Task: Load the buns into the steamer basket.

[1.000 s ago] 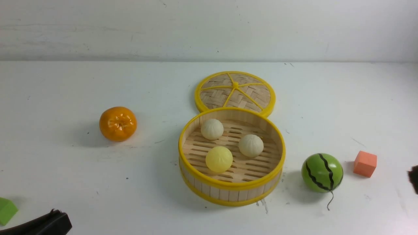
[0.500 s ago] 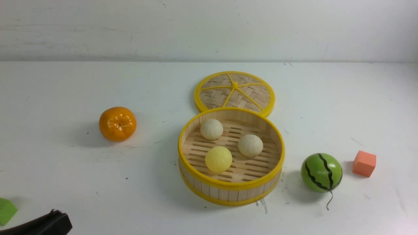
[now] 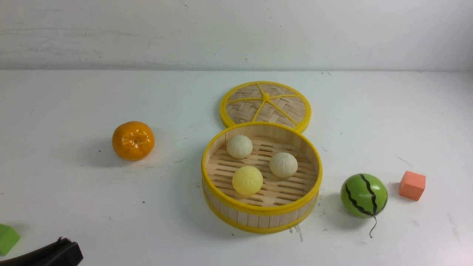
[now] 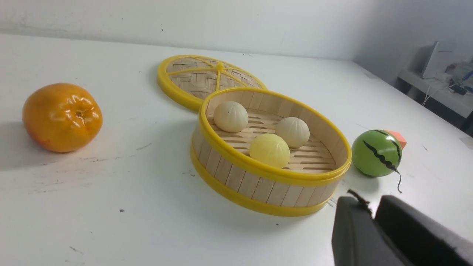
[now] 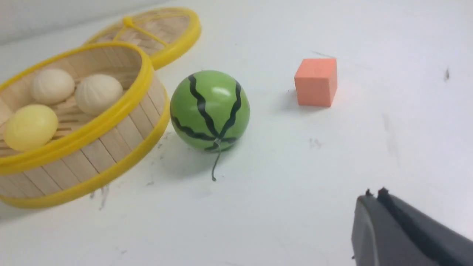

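Note:
The steamer basket point(image 3: 261, 214) stands at the table's middle, also in the left wrist view point(image 4: 258, 184) and the right wrist view point(image 5: 111, 147). Three buns lie inside it: a cream-white one point(image 3: 239, 146) at the back left, a cream-white one point(image 3: 283, 164) at the right, a pale yellow one point(image 3: 247, 180) in front. My left gripper point(image 3: 68, 245) is slightly open and empty at the front left corner, far from the basket; its jaws point(image 4: 371, 210) are a little apart. My right gripper point(image 5: 373, 195) is shut and empty, out of the front view.
The flat woven lid point(image 3: 266, 103) lies behind the basket, touching it. An orange point(image 3: 133, 140) sits to the left. A green striped watermelon ball point(image 3: 364, 195) and an orange-pink cube point(image 3: 412, 184) sit to the right. A green block point(image 3: 7, 238) is at the front left edge.
The right gripper's dark tip at the right edge of the front view has drawn out of sight. The buns, basket and left gripper have not moved.

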Available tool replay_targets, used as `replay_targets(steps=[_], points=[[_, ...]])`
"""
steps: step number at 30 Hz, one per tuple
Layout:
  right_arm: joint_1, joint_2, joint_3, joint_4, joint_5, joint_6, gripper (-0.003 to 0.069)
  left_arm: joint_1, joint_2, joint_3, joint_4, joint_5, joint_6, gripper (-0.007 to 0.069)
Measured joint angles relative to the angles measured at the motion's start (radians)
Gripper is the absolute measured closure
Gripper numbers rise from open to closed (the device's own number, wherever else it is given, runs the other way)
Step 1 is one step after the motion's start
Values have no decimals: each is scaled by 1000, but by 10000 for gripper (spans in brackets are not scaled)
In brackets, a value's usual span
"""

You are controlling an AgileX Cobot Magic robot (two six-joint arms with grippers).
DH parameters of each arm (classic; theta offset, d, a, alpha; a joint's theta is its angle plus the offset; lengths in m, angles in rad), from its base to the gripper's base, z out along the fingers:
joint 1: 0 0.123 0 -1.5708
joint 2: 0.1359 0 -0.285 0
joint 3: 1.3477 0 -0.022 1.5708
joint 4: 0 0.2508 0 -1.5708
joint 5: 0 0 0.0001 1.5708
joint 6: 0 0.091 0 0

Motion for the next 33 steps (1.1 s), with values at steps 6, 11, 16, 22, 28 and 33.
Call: replay_targets(steps=[6, 11, 16, 22, 28, 33], points=[[-1, -1, -4, -39, 22, -3, 673, 0, 0, 0, 0, 3, 0, 535], [-1, -1, -4, -39, 23, -3, 669, 0, 0, 0, 0, 3, 0, 533], [-1, -1, -4, -39, 20, -4, 669, 0, 0, 0, 0, 4, 0, 528], [-1, -1, -4, -33, 19, -109, 669, 0, 0, 0, 0, 6, 0, 522], [-1, -1, -4, -1, 19, -135, 667, 0, 0, 0, 0, 6, 0, 515], [-1, -1, -4, 6, 19, -141, 664, 0, 0, 0, 0, 13, 0, 512]])
